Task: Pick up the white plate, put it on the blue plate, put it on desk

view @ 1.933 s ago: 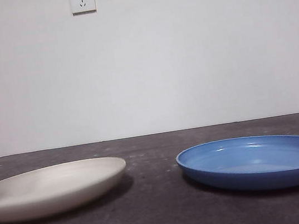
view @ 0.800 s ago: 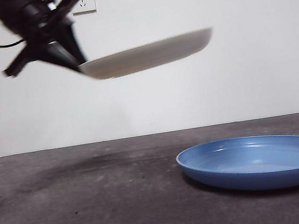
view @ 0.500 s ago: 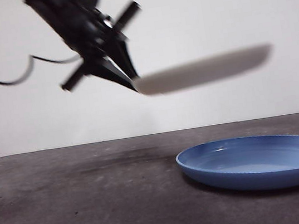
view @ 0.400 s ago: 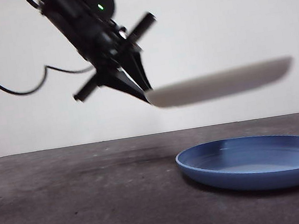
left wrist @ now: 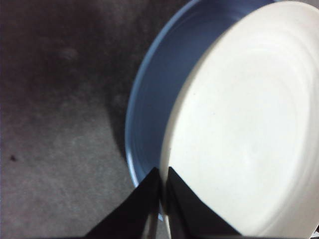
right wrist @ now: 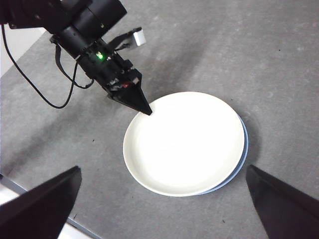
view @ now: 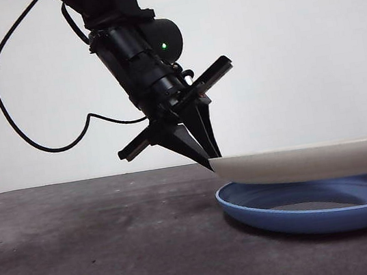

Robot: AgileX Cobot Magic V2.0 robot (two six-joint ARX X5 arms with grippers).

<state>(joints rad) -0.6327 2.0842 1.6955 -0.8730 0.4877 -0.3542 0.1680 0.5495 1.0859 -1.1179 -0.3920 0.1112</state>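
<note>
White plate (view: 311,162) hangs level just over the blue plate (view: 319,210), its rim pinched in the left gripper's (view: 204,158) closed jaws. Stacking step: I judge it needs lowering, then release; right gripper (right wrist: 164,209) waits wide open above

Front view: low camera at about desk (view: 84,256) height, looking level across it toward a pale wall; white plate (view: 311,160) and blue plate (view: 305,212) seen edge-on, near and large, just beyond the left gripper (view: 208,161); left wrist view: close, looking down past that gripper's tips (left wrist: 162,172) onto both plates; right wrist view: high above, facing down, right gripper (right wrist: 164,199) wide apart; all three share the stacked plates.
</note>
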